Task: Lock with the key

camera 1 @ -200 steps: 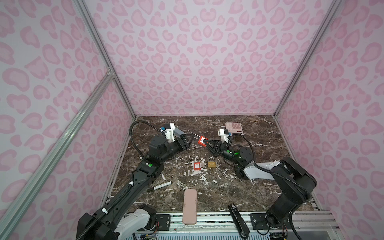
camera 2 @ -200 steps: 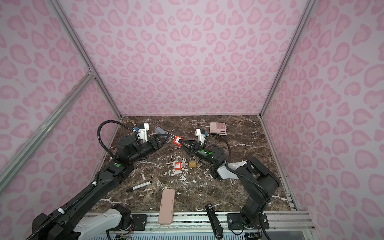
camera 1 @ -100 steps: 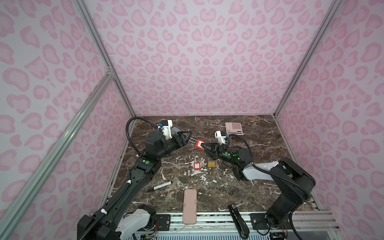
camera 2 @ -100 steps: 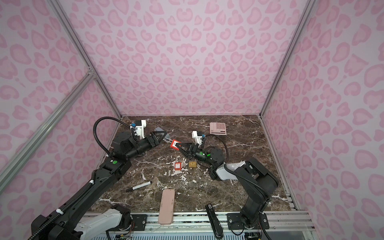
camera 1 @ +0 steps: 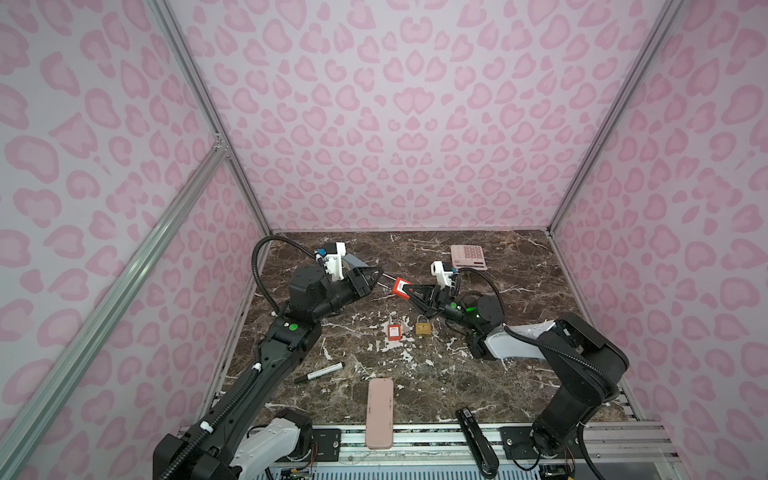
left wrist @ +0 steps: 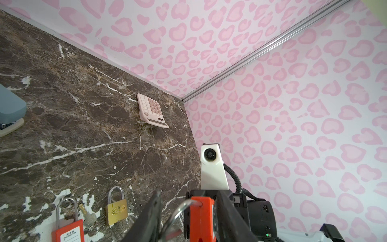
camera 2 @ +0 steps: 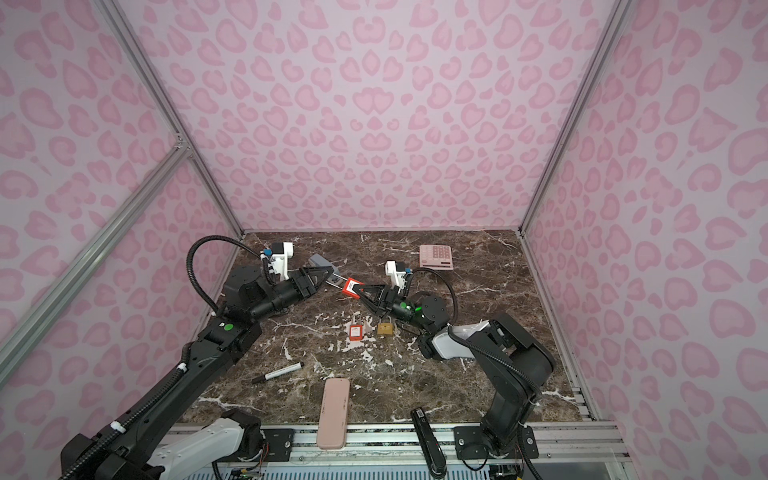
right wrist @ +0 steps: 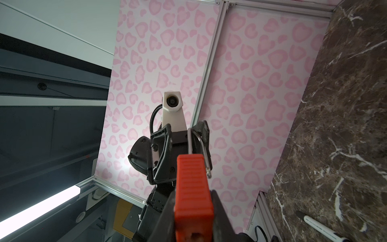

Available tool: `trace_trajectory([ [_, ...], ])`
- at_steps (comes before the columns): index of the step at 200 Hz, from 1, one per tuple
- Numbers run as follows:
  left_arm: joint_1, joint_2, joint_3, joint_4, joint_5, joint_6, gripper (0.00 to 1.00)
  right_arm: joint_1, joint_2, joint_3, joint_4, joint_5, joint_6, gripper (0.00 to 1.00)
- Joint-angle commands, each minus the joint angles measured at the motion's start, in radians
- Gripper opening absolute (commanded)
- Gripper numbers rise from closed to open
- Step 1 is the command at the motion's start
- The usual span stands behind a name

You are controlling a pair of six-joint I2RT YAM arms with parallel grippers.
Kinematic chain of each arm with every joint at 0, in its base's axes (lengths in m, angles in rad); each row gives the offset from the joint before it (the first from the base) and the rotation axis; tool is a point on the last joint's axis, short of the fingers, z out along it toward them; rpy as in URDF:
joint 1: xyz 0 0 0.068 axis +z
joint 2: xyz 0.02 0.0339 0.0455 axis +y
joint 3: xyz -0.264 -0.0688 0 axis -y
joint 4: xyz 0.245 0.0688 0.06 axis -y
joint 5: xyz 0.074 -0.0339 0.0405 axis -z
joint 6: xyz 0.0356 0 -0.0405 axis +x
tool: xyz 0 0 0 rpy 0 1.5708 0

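Nudged a little toward the left wall since a second ago: both wrists, and with them the red padlock [camera 1: 400,286] carried between. Unmoved meanwhile: everything lying loose on the marble.

Right gripper [camera 1: 410,289] clamped on the padlock's red body, lifted clear above the back middle of the table [camera 1: 436,386]. Left gripper [camera 1: 377,276] facing it, jaws apart around the steel shackle [right wrist: 189,142], one finger close against the loop and the other clear of it. Shackle's free leg outside the body, as seen from the right wrist.

Key [left wrist: 89,218] flat on the tabletop, between a second red padlock [camera 1: 394,331] and a brass padlock [camera 1: 423,328], both near the centre and nearer the front than the grippers.

Dark brown marble pattern with white veins, worn to white patches around those two locks. Pink calculator [camera 1: 467,257] at the back right, grey stapler [camera 2: 322,264] just behind the left gripper, marker [camera 1: 320,372] toward the front left. Pink case [camera 1: 379,413] overhanging the front edge onto the aluminium rail [camera 1: 424,440]; black bar-shaped tool [camera 1: 476,436] likewise, a little to its right.

Pink spotted print on all three walls [camera 1: 395,124], aluminium profiles in the corners. Past the enclosure, from the right wrist, a lit tube lamp [right wrist: 37,211] and dark framing.
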Motion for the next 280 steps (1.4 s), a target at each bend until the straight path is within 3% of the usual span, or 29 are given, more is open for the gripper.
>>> trace_trajectory([
  [1,0.000,-0.011,-0.007,0.036,0.009,0.000,0.37,-0.002,0.003,0.003,0.043,-0.008,-0.003,0.10],
  [31,0.001,-0.011,-0.006,0.031,0.005,0.000,0.23,-0.003,0.000,0.000,0.042,-0.011,-0.003,0.10],
  [114,0.001,-0.002,-0.031,0.077,0.030,-0.033,0.03,-0.002,0.006,0.029,0.043,-0.029,0.006,0.09],
  [250,-0.031,0.013,-0.062,0.133,0.034,-0.050,0.03,0.015,0.051,0.105,0.042,-0.075,0.048,0.08],
  [261,-0.032,0.005,-0.062,0.129,0.026,-0.047,0.06,0.011,0.051,0.097,0.043,-0.074,0.047,0.07],
  [280,-0.032,-0.010,-0.060,0.122,0.010,-0.042,0.20,-0.003,0.040,0.077,0.042,-0.069,0.045,0.07],
])
